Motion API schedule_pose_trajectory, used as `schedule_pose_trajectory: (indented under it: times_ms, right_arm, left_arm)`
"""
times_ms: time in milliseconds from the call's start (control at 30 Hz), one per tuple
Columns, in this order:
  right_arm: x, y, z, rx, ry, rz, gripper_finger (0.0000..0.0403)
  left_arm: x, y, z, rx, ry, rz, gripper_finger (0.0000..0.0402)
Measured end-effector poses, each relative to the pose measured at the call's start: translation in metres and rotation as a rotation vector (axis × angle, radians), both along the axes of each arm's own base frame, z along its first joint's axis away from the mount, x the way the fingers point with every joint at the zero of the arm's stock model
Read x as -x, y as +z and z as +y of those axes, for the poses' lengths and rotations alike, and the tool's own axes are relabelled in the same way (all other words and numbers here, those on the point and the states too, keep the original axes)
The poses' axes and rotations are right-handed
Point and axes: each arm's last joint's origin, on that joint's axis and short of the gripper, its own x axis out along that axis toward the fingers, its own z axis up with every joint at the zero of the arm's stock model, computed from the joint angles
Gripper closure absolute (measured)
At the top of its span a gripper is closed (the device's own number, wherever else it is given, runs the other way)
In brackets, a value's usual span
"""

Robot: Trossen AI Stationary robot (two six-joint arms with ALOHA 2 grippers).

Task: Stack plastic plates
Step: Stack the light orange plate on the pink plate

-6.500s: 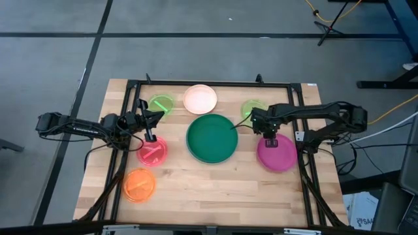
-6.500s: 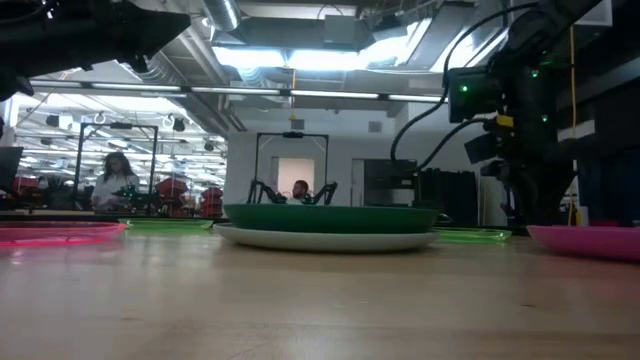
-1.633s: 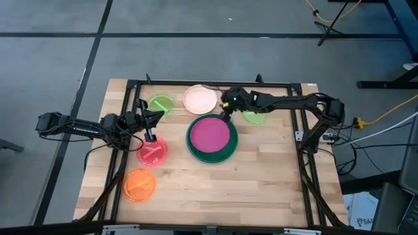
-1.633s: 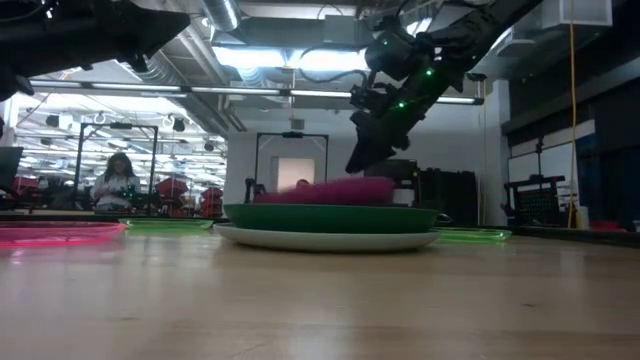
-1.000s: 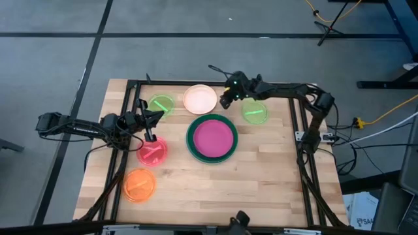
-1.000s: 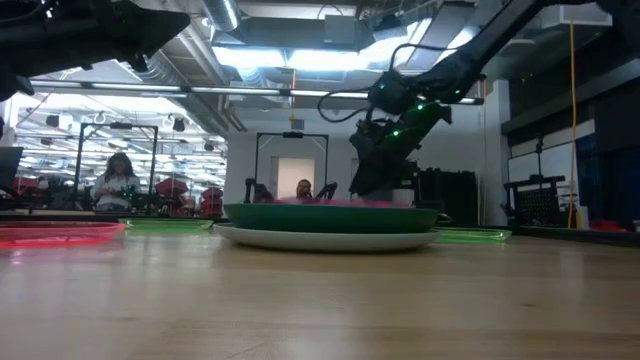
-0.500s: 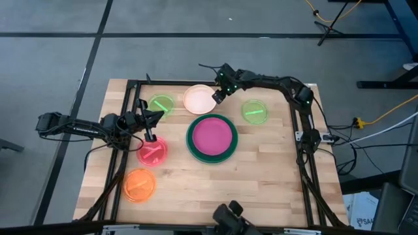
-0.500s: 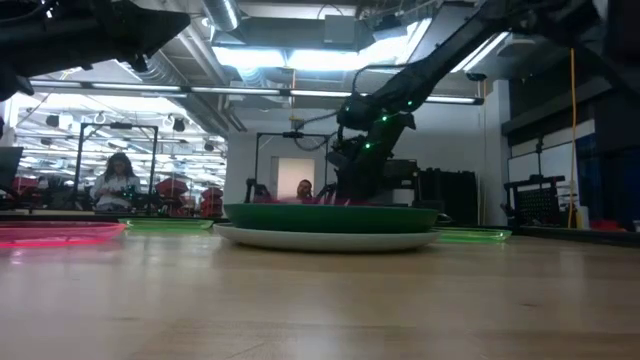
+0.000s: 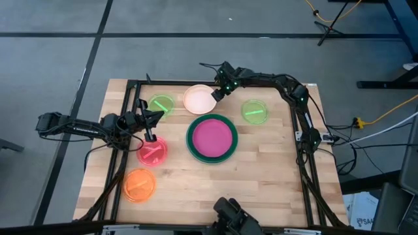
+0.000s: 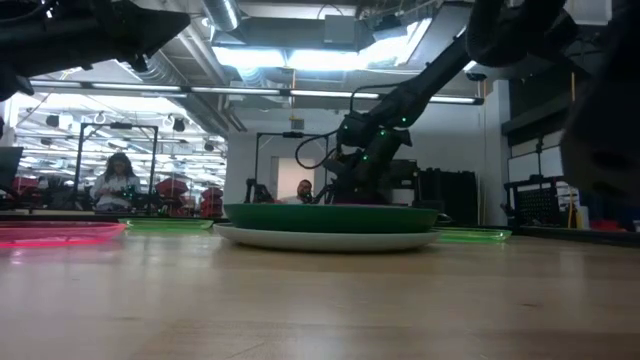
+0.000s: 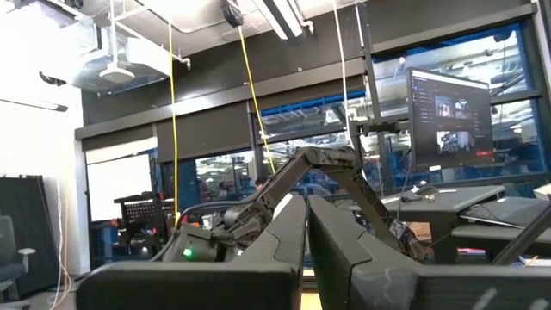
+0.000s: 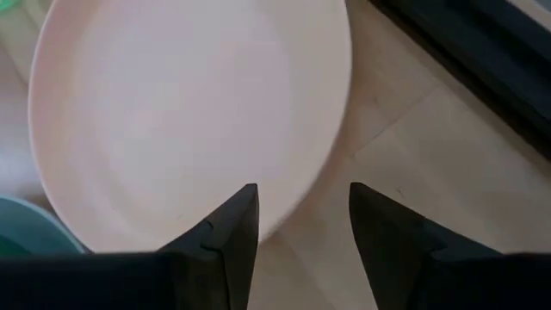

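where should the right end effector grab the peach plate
Take the peach plate by its raised rim on the right edge, where the open right end effector hovers. The plate lies flat, so only the rim offers the fingers something to pinch.

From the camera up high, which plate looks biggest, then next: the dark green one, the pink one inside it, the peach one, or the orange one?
1. Dark green plate
2. Magenta plate
3. Peach plate and orange plate: these look about alike, so I won't rank them.
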Motion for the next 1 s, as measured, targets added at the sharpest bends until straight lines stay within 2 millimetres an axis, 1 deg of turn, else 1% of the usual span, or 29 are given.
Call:
schedule_pose_trajectory:
  times_ms: [167,367,467,567,867,933,1000]
  right_arm:
    - [-0.001,0.000,0.000,-0.002,0.005,-0.009,0.0233]
    - [-0.003,-0.009,0.003,-0.015,0.012,0.007,0.0233]
    - [-0.003,-0.010,0.002,-0.016,0.012,0.008,0.0242]
    - [-0.003,-0.010,0.002,-0.013,0.012,0.006,0.0270]
    - [-0.003,-0.012,0.002,0.004,0.003,0.013,0.0379]
    - [-0.003,-0.011,0.001,0.014,0.000,0.010,0.0395]
    - [-0.004,-0.011,0.001,0.018,0.000,0.005,0.0398]
  left_arm:
    - [0.000,0.000,0.000,0.000,0.000,0.000,0.0392]
    - [0.000,0.000,0.000,0.000,0.001,0.001,0.0392]
    - [0.000,0.000,0.000,0.000,0.000,0.001,0.0392]
    - [0.000,0.000,0.000,0.000,0.001,0.001,0.0392]
    - [0.000,0.000,0.000,0.000,0.000,0.001,0.0392]
    - [0.000,0.000,0.000,0.000,0.000,0.001,0.0392]
    - [0.000,0.000,0.000,-0.001,0.001,0.001,0.0392]
